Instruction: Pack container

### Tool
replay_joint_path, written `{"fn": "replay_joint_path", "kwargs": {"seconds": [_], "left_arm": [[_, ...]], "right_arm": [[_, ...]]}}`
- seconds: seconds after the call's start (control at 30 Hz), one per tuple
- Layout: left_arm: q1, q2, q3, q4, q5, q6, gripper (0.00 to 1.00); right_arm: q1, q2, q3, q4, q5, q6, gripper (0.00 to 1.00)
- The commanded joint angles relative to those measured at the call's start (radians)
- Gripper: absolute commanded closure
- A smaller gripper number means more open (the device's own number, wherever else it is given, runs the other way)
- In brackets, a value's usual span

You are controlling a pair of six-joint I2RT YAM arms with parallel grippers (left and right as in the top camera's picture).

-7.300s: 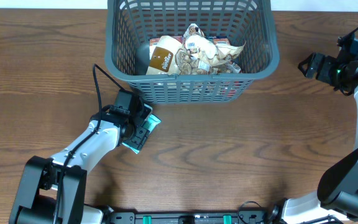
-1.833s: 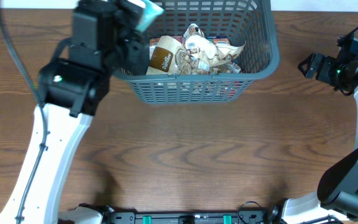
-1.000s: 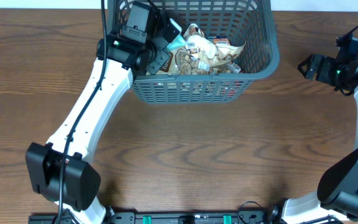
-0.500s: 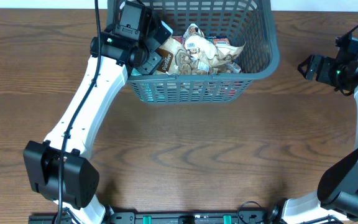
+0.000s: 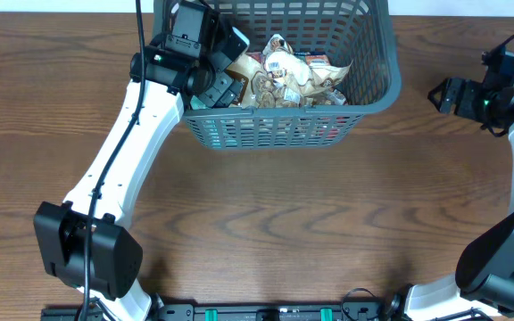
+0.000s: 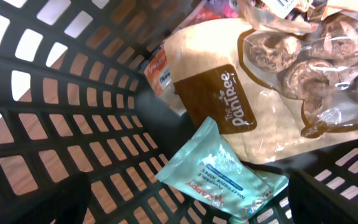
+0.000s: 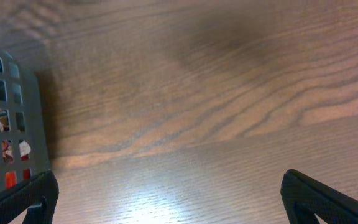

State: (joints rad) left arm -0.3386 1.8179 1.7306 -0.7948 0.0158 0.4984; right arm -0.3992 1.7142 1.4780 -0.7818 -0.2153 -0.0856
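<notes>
The container [image 5: 377, 94] is a dark grey lattice basket at the table's far middle. My left gripper [image 5: 219, 78] is down inside its front left corner. In the left wrist view the left gripper [image 6: 185, 186] is open, fingers wide apart. A teal wipes pack [image 6: 222, 177] lies loose between them against the basket wall [image 6: 55, 118]. A cream pack with a brown label [image 6: 222, 106] and a clear window showing brown pieces [image 6: 309, 81] lies beside it. My right gripper [image 5: 437, 94] is open and empty above bare table, right of the basket, and also shows in its wrist view [image 7: 166, 180].
Several snack packs [image 5: 293, 76] fill the basket's middle. The basket's lattice wall [image 7: 11, 124] shows at the left edge of the right wrist view. Brown wooden table [image 5: 310, 223] lies in front of the basket.
My left gripper carried the teal pack over the rim, came down into the basket's front left corner and opened. The pack now lies loose. The right arm has not moved.
</notes>
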Motion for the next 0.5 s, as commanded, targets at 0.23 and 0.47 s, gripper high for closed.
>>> {"fn": "replay_joint_path", "kwargs": {"seconds": [0.23, 0.47], "left_arm": [[0.000, -0.012, 0.161, 0.014, -0.002, 0.003, 0.05], [0.003, -0.026, 0.276, 0.017, -0.175, -0.002, 0.01]], "right_arm": [[0.009, -0.041, 0.032, 0.042, 0.002, -0.025, 0.03], [0.033, -0.104, 0.089, 0.154, 0.006, -0.056, 0.03]]}}
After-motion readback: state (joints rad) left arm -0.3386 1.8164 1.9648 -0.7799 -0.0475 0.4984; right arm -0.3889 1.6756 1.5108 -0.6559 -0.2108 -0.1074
